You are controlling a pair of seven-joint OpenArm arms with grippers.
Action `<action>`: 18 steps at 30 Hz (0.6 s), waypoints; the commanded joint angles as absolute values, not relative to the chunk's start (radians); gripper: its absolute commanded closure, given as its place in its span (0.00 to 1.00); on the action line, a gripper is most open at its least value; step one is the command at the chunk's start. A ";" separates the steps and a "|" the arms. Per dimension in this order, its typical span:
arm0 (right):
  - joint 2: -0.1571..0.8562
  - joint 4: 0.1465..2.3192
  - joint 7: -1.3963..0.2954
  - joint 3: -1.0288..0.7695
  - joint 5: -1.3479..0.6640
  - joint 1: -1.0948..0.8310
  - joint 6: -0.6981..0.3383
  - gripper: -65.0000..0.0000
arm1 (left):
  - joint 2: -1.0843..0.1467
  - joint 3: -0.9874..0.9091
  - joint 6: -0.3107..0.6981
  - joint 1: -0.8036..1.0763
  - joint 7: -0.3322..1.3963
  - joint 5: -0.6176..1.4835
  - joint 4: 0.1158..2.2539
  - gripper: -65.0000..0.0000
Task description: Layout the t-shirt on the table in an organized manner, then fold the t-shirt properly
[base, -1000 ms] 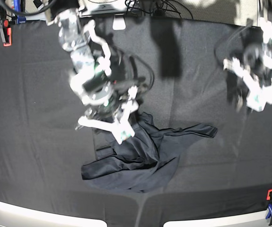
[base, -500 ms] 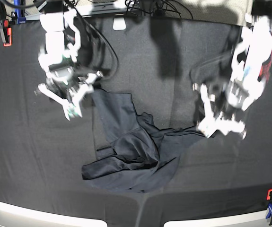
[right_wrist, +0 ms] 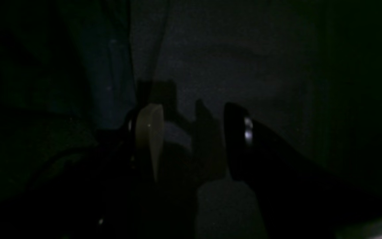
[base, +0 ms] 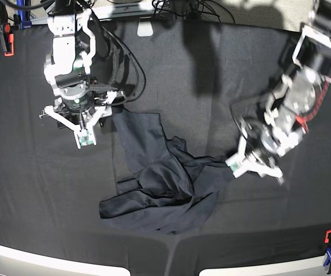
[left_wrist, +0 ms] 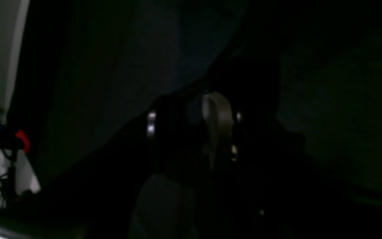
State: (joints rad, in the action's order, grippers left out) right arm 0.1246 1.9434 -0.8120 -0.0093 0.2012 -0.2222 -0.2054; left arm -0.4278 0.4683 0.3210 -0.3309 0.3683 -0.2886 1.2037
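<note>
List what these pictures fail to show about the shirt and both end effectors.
- Left end effector: base view, it meets the t-shirt edge; a grip cannot be confirmed. Left wrist view too dark.
- Right end effector: open in right wrist view; surroundings too dark.
- Neck label, sleeves: lost in the crumpled folds.

Black cloth covers the worktop (base: 33, 195), pale rim showing along its near edge. Red clamp (base: 7, 43) at the far corner, red-and-blue clamp (base: 329, 248) at the near opposite corner. Cables (base: 179, 7) tangle beyond the far edge. Wrist views very dim.
</note>
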 commanded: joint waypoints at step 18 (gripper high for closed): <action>0.109 1.964 -0.793 -0.012 0.201 -0.213 -0.201 0.56 | -0.416 0.463 0.371 -0.384 0.230 -0.280 1.153 0.72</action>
State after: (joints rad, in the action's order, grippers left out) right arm 0.1070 1.9434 -0.8120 -0.0093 0.2008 -0.2226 -0.2050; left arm -0.4095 0.4698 0.3794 -0.3573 0.2436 -0.2844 1.1381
